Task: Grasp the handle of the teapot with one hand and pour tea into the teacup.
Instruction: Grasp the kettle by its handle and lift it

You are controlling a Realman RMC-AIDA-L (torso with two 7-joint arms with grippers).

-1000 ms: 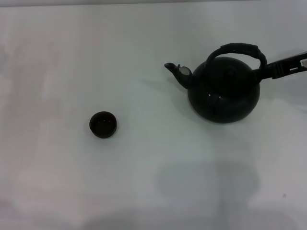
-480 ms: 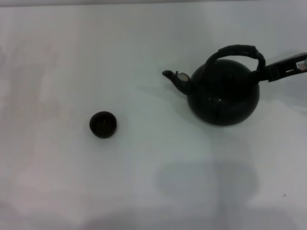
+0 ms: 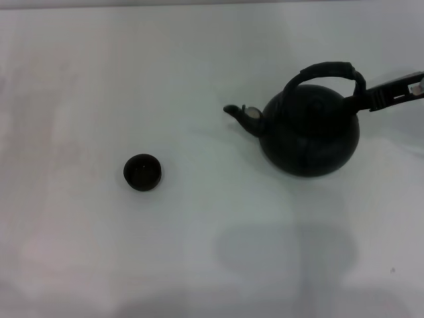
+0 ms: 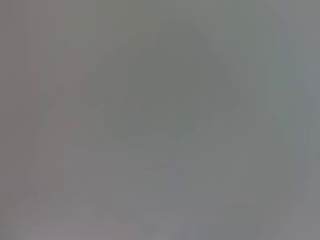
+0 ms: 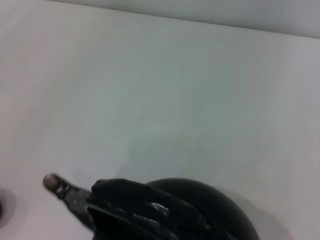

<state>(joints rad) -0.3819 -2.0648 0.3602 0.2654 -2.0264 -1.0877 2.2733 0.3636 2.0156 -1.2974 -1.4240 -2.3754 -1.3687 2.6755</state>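
My right end effector (image 3: pixel 371 98) reaches in from the right and meets the handle (image 3: pixel 326 69) at its right end; it appears closed on the hoop. The teapot (image 3: pixel 309 136) sits right of centre on the white bench (image 3: pixel 199 252), its spout toward the teacup (image 3: pixel 142 172), which stands well apart to the left. I judge the carry step in hand; next comes travel toward the cup, then tilting. The left end effector is out of view.

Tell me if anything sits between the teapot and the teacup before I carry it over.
Nothing visible does. In the head view only bare table lies between the teapot and the teacup, which sits toward the robot's left, the way the spout points. The right gripper is at the handle.
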